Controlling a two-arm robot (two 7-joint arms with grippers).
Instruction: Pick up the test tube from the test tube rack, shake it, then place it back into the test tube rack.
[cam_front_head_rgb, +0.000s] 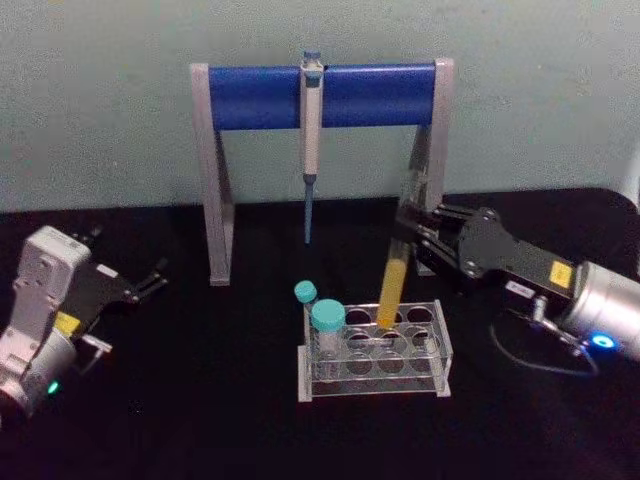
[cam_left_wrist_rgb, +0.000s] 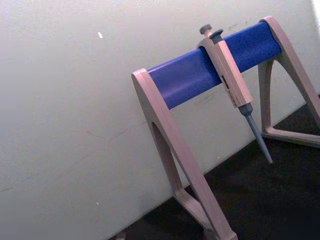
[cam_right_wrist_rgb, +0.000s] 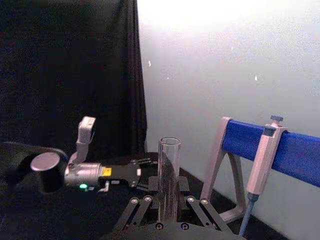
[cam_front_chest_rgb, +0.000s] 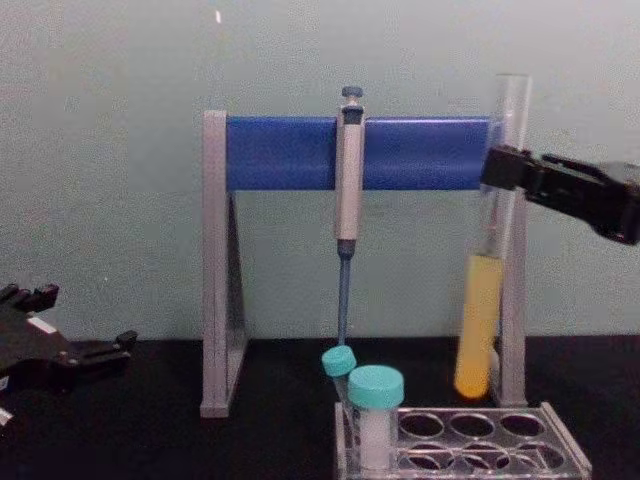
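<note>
The test tube is a long clear glass tube with yellow liquid in its lower part. My right gripper is shut on its clear upper part and holds it slightly tilted. In the chest view the test tube hangs with its rounded bottom just above the rear right holes of the test tube rack, under my right gripper. The clear test tube rack stands at the table's middle. The right wrist view shows the test tube's open mouth between the fingers. My left gripper rests parked at the far left.
Two teal-capped tubes stand in the rack's left holes. Behind the rack is a grey-and-blue pipette stand with a pipette hanging from its bar; its right leg is just behind the held tube. The table is black.
</note>
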